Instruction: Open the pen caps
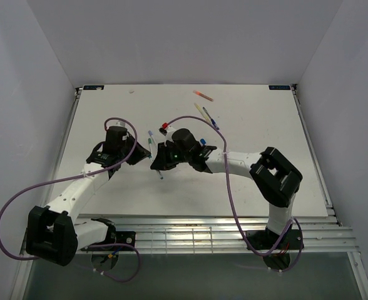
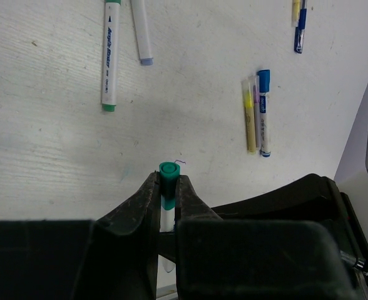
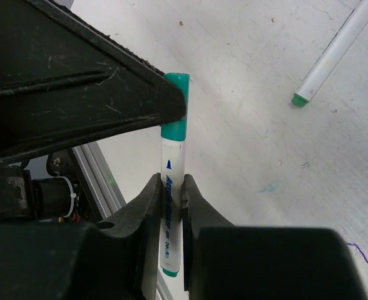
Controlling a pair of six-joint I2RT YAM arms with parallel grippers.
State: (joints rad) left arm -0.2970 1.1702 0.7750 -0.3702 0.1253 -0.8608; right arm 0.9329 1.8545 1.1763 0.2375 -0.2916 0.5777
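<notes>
Uncapping one marker pen is the step in hand, and both tools are on it, lifted off the tabletop. The left tool is pinched almost fully together on the teal-green cap, which pokes out just past its fingertips. The right tool is clamped just as narrowly around the white barrel lower down, with the pen's green tail end showing below its fingers. The cap looks seated on the barrel, so I judge the separation not yet made.

The next move calls for a straight pull along the pen's axis, the two tools drawing apart while each grip holds. A slight twist may help if the cap sticks. Any sideways force risks the thin barrel slipping through the right fingers.

Blue print runs along the held barrel under a small blue triangle, but the fingers cover part of it and I cannot read it. In the left wrist view a green-tipped pen lying on the tabletop carries blue script that appears to read "Acrylic Marker", with smaller print too fine to make out. A blue-capped pen beside a yellow pen also bears tiny unreadable lettering.
</notes>
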